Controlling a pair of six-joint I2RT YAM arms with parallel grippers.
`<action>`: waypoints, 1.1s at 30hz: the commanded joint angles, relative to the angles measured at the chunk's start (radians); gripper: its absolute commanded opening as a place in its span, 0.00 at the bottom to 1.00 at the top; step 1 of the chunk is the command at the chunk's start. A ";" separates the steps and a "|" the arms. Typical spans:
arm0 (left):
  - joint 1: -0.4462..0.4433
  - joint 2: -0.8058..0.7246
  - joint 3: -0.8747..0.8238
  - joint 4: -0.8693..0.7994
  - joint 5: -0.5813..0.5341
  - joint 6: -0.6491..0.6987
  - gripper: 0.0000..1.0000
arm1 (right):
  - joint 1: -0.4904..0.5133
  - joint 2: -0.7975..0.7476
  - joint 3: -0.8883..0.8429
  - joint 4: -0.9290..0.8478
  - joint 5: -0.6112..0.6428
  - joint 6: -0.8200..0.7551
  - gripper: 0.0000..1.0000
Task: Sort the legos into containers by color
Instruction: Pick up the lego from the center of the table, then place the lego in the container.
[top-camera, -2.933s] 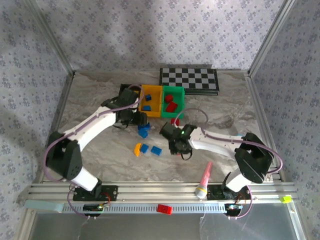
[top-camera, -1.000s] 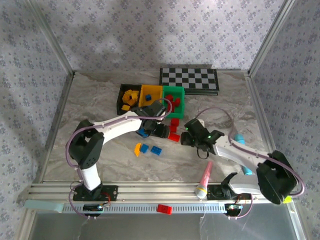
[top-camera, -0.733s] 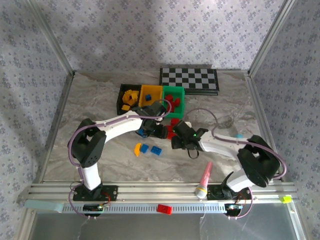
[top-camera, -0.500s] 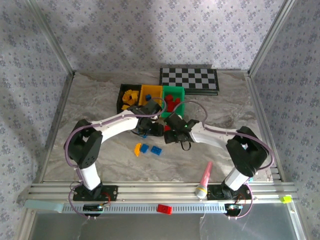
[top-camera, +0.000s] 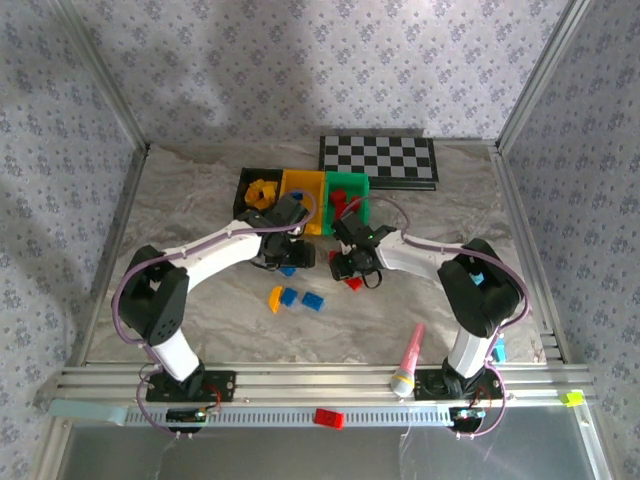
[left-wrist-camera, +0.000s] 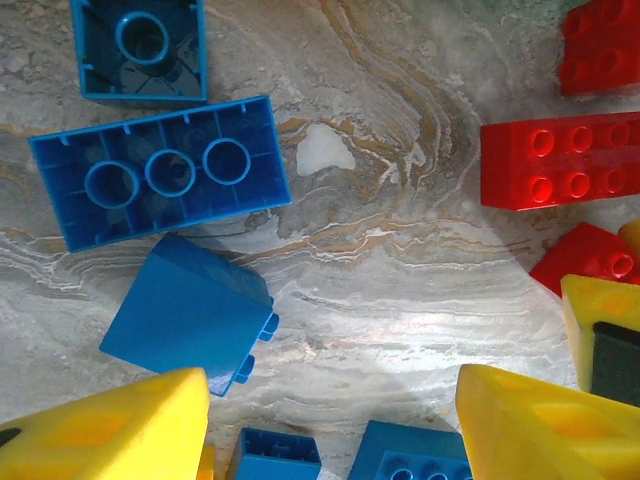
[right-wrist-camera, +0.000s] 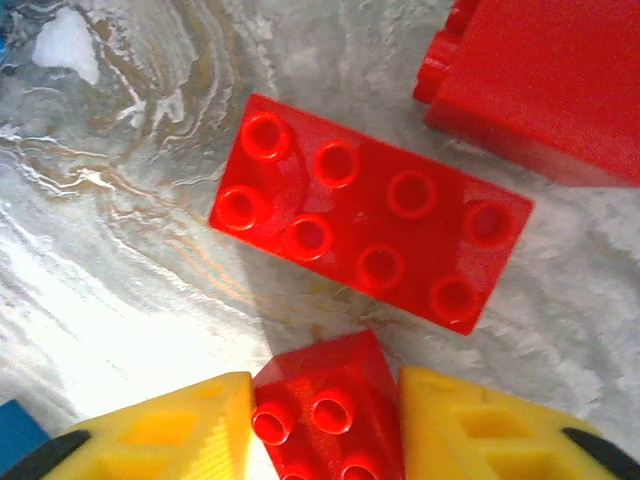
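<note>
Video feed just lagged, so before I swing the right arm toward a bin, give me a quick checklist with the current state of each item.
1. Grasp: right tool is part open around a small red brick, not yet closed on it: not ok.
2. Brick lifted off the table: cannot tell.
3. Target: green bin shows red bricks inside, matching colour: ok.
4. Clearance: a red eight-stud brick lies loose just ahead of the right tool and could get nudged: not ok.
5. Left tool is open and empty above the blue bricks: ok.
</note>
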 joint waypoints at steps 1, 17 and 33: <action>0.006 -0.035 -0.007 -0.003 -0.016 -0.010 0.66 | 0.024 0.009 -0.034 -0.071 -0.006 -0.004 0.41; 0.028 -0.096 -0.067 0.022 -0.026 0.008 0.66 | 0.098 -0.007 -0.025 -0.177 0.085 0.059 0.50; 0.051 -0.200 -0.156 0.035 -0.022 0.022 0.66 | 0.125 -0.237 0.127 -0.224 0.295 0.083 0.20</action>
